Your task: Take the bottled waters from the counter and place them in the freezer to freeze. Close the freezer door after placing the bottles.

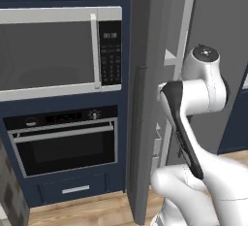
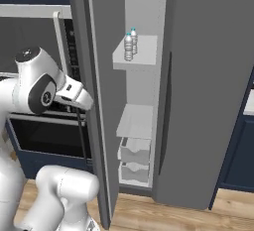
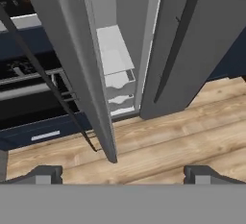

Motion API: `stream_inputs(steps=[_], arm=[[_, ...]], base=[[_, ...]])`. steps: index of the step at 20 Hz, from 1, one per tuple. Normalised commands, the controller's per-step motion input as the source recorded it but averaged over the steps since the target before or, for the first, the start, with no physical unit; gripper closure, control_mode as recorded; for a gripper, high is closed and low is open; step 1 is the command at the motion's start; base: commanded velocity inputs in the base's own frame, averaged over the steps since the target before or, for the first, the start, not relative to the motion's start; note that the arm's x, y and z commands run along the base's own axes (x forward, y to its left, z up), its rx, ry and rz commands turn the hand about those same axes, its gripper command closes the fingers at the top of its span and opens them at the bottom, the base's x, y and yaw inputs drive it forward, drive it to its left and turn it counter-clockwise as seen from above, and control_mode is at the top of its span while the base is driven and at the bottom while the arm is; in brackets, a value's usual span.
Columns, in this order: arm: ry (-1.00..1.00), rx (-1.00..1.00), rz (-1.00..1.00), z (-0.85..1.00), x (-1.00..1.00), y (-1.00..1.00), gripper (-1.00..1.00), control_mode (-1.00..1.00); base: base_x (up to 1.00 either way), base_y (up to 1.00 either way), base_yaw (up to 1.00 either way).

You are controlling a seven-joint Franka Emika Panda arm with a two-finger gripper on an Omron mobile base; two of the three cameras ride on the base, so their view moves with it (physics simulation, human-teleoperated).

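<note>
Arm folded beside open freezer door; both bottles shelved.

Gripper (image 3: 123,172): jaws at full spread, nothing held, pointing down at plank-grain wood floor (image 3: 192,122) w/ tips wide apart. Arm elbow raised, forearm reaching twd the freezer door (image 2: 101,101), a flat matte grey panel w/ thin dark vertical handle, standing ajar. Behind it the freezer (image 2: 144,76): white smooth walls, flat shelves, two drawers low. Bottled waters (image 2: 130,44), clear ribbed plastic, upright side by side on upper shelf. Further left, steel microwave (image 1: 58,50) over black-glass oven (image 1: 63,142).
</note>
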Motion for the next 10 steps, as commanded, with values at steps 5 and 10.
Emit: stream_inputs(steps=[5, 10], arm=[[-0.13, -0.17, -0.19, 0.00, 0.06, 0.84, -1.00, -1.00], [-0.01, -0.10, -0.22, -0.19, 0.80, 0.26, -1.00, -1.00]], base=[[0.00, 0.00, 0.00], [0.00, 0.00, 0.00]])
